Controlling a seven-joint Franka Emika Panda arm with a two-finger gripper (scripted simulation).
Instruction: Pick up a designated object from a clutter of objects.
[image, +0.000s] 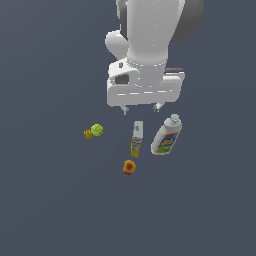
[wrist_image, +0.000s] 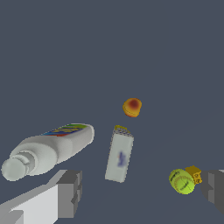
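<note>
Dark slate flooring (image: 45, 200) spreads beneath the white Panda gripper (image: 141, 107), fingers spread and empty. Next comes the wide white colourful-labelled bottle (image: 167, 136), then, just beside it, the slim white-and-yellow box (image: 136, 138), standing upright: probably light, rigid, slick, best pinched across its narrow middle. Smaller are the yellow-green ball (image: 97, 130), orange round item (image: 129, 166) and tiny yellow block (image: 88, 134).

Open gaps flank the slim box (image: 137, 138), between the wide white bottle (image: 167, 135) and yellow-green ball (image: 97, 130).

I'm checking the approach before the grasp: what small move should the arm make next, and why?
Probably lower straight down: the gripper hangs open above the slim box, which lies between its fingers, apart from the wide white bottle.
</note>
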